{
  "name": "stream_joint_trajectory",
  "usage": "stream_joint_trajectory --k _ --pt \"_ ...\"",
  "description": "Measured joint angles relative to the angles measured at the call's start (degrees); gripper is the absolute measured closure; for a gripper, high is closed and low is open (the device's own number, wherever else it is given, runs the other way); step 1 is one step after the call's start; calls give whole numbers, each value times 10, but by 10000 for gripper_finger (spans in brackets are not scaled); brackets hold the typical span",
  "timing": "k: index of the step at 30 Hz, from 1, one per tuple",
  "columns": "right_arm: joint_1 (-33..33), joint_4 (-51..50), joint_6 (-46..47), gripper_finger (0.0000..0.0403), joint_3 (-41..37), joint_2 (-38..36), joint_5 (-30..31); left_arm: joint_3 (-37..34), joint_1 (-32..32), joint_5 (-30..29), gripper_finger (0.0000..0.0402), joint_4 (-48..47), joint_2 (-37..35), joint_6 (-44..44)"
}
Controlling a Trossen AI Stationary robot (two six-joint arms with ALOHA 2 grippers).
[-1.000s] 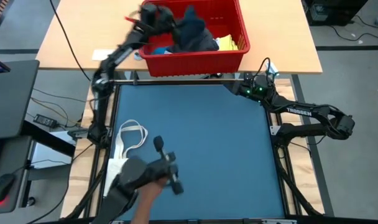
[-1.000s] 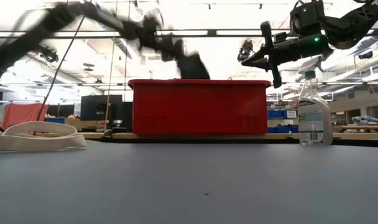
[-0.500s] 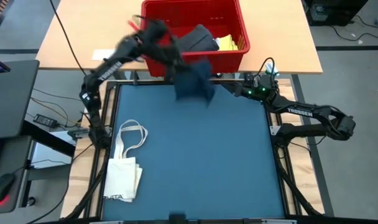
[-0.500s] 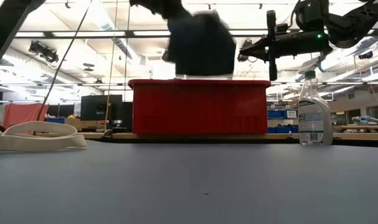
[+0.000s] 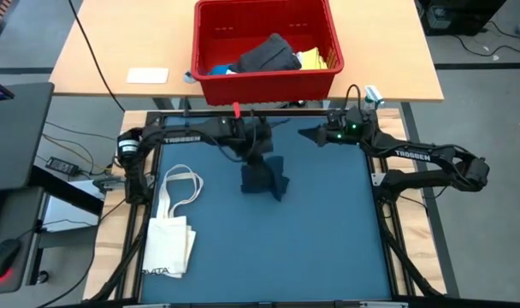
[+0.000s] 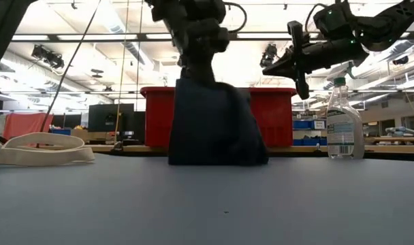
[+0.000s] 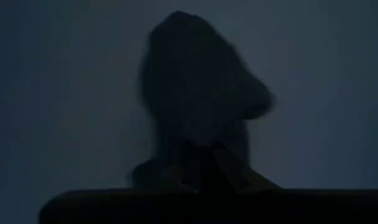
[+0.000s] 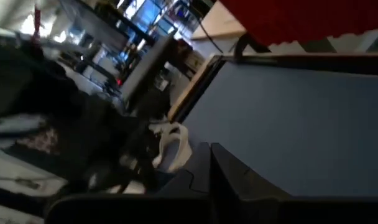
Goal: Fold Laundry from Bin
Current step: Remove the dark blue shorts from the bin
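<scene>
A dark navy cloth point(image 5: 262, 178) from the laundry hangs over the blue mat, and my left gripper point(image 5: 257, 154) is shut on its top. In the low view the cloth point(image 6: 217, 129) drops from that gripper point(image 6: 199, 68) down to the mat. The red bin point(image 5: 210, 79) stands on the wooden table beyond the mat's far edge. Inside it lie dark grey point(image 5: 268, 56), yellow point(image 5: 311, 58) and bright blue pieces. My right gripper point(image 5: 315, 135) hovers shut and holding nothing above the mat's far right part, to the right of the cloth. My left gripper pinches the navy cloth's bunched top end point(image 6: 195, 82) between its two fingers point(image 7: 229, 168), coming from above and slanting toward the near edge. How many layers it has I cannot tell. The cloth hangs slack below, its lower edge point(image 6: 217, 162) resting on the mat.
A cream tote bag point(image 5: 170, 224) with long handles lies on the mat's near left. A clear spray bottle point(image 6: 344, 122) stands at the mat's far right corner. A white card point(image 5: 147, 75) lies left of the bin. The mat's middle and near right are bare.
My left gripper has swung from over the bin toward the near edge and down, tipping its fingers downward and drawing the navy cloth out. The cloth, first lifted clear, now touches the mat with its lower edge. A person's hand at the near edge has gone.
</scene>
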Motion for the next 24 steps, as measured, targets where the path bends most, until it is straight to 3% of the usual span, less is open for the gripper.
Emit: stream_joint_trajectory --k 4,9,12,19,24 --pt "29 -8 -16 383 0 0 1 52 3 -61 392 -14 -30 14" --pt "68 -9 0 366 0 0 16 70 -20 -64 366 -7 -62 3" --pt "90 -23 3 351 0 0 15 21 -54 -65 333 6 -57 -29" --pt "141 -153 6 283 0 0 22 -160 -131 -32 234 167 -40 -191" --pt "203 -207 15 251 0 5 56 -180 -131 0 187 162 -51 -240"
